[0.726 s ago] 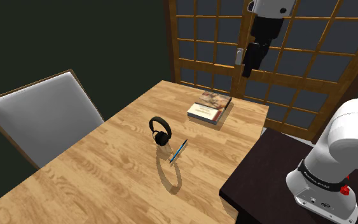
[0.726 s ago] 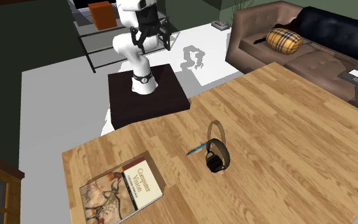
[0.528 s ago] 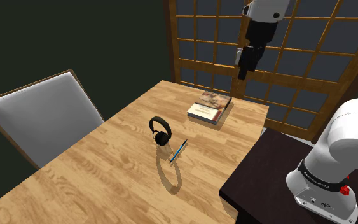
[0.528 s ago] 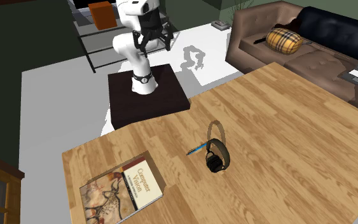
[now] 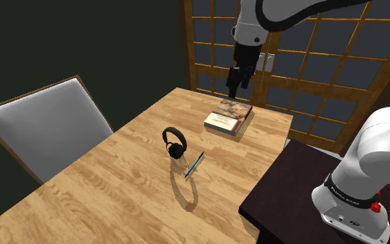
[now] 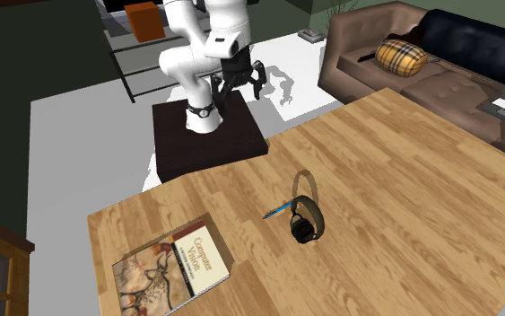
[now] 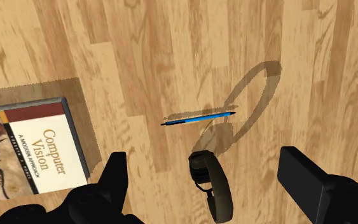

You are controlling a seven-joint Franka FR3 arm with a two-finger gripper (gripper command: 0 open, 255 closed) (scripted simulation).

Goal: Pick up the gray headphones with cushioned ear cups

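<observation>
The dark grey headphones (image 5: 174, 143) stand on their ear cups near the middle of the wooden table (image 5: 117, 194), band arching upward. In the second exterior view the headphones (image 6: 306, 220) sit just beside a blue pen (image 6: 277, 212). My black gripper (image 5: 234, 86) hangs high over the table, well above the headphones. The gripper (image 6: 239, 81) also appears over the stand's table side. In the wrist view the gripper (image 7: 204, 159) is open, its fingers (image 7: 115, 181) wide apart, with the headphones (image 7: 212, 188) far below between them, untouched.
A blue pen (image 5: 195, 164) lies beside the headphones. A "Computer Vision" book (image 7: 37, 149) rests near the table's end. A grey chair (image 5: 48, 125) stands at the shoulder view's left. A lattice door (image 5: 325, 62) is behind; the dark stand (image 5: 297, 201) abuts the table. A brown sofa (image 6: 394, 54) stands beyond.
The arm has swung out over the table: the gripper moved left and down in the shoulder view, from in front of the lattice door to above the headphones. Nothing on the table moved.
</observation>
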